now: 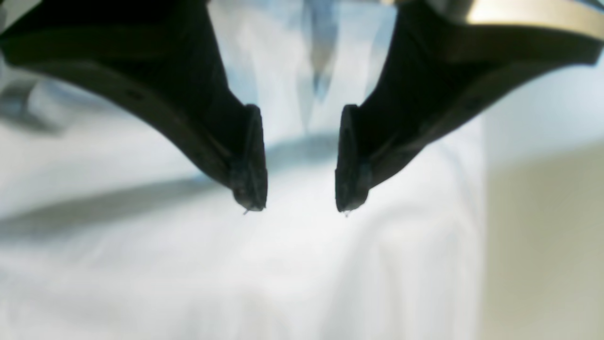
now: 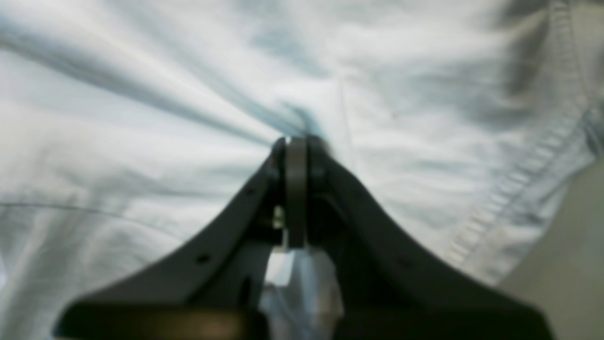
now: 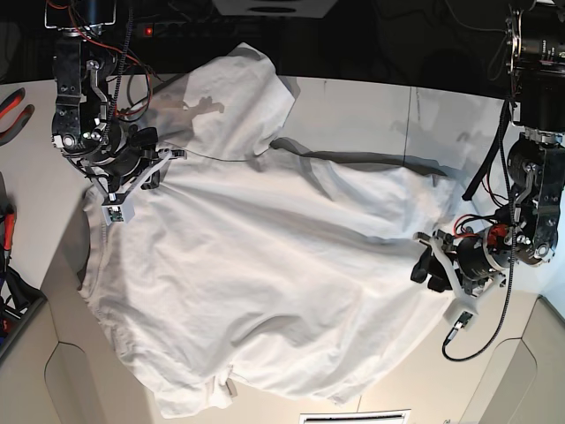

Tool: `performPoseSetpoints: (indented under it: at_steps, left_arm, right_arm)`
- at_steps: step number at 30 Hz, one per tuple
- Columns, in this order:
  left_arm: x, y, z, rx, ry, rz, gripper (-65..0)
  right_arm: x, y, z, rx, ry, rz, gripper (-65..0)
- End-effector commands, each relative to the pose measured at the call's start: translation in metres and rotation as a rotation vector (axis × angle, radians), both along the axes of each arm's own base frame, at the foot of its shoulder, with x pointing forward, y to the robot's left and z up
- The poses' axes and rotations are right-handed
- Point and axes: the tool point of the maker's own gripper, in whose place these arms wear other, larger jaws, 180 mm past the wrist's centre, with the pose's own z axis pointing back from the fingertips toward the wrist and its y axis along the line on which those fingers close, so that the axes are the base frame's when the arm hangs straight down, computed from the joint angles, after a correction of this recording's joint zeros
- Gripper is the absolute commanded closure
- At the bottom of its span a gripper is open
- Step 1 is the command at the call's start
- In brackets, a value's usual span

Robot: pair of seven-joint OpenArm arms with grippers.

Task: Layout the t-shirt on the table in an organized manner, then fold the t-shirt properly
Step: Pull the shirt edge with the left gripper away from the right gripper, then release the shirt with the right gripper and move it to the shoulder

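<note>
Beneath the parted left fingers (image 1: 255,160) lies the t-shirt (image 3: 265,265), pinched by the right fingers (image 2: 283,160).

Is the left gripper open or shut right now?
Open. In the left wrist view, the left gripper has a clear gap between its fingertips, with the t-shirt lying below, ungripped.

The right gripper (image 2: 296,146) has its dark jaws pressed together, pinching a bunched fold of the white t-shirt (image 2: 141,141). Creases fan out from that pinch across the cloth toward the upper left. A stitched hem (image 2: 519,170) runs down the right of the gripper, with bare table (image 2: 566,264) beyond it.
</note>
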Motion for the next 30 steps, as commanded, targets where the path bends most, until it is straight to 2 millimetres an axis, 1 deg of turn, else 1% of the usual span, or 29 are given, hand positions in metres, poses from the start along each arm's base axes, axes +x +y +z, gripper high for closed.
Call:
performPoseSetpoints:
  at_steps: [1,4,6,9,12,16,19,22,26,30]
  left_arm:
    - [0.003,0.005,0.009,0.006,-0.02,-0.001,-27.7]
    - [-0.015,0.007,-0.01,0.022,0.056,-0.004,-27.7]
    - [-0.025,0.007,-0.019,0.027,0.086,-0.012,-27.6]
    - [-0.034,0.007,-0.028,0.028,0.113,-0.011,-27.4]
    - [-0.043,0.007,-0.038,0.03,0.138,0.005,-24.8]
    - [-0.054,0.013,-0.053,0.096,0.161,0.014,-23.6]
    - [-0.057,0.026,-0.065,0.156,0.186,0.066,-23.6]
    - [-0.057,0.039,-0.07,0.206,0.179,0.1,-23.6]
    - [-0.047,0.06,-0.066,0.303,0.113,0.154,-23.6]
    - [-0.045,0.08,-0.061,0.423,0.092,0.189,-23.6]
  right_arm:
    - [0.003,-0.005,0.003,-0.015,-0.002,-0.01,0.0]
    - [0.003,-0.004,0.004,-0.004,-0.003,-0.012,0.0]
    - [0.003,-0.004,0.004,-0.005,-0.006,-0.012,0.0]
    - [0.004,-0.004,0.004,-0.004,-0.007,-0.012,0.0]
    - [0.005,-0.002,0.005,0.012,-0.016,-0.016,0.0]
    - [0.007,0.001,0.007,0.037,-0.021,-0.021,0.0]
    - [0.007,0.001,0.007,0.037,-0.024,-0.021,0.0]
    - [0.007,0.001,0.007,0.036,-0.023,-0.021,0.0]
    - [0.007,0.0,0.007,0.029,-0.023,-0.02,0.0]
    - [0.007,0.0,0.007,0.028,-0.023,-0.02,0.0]
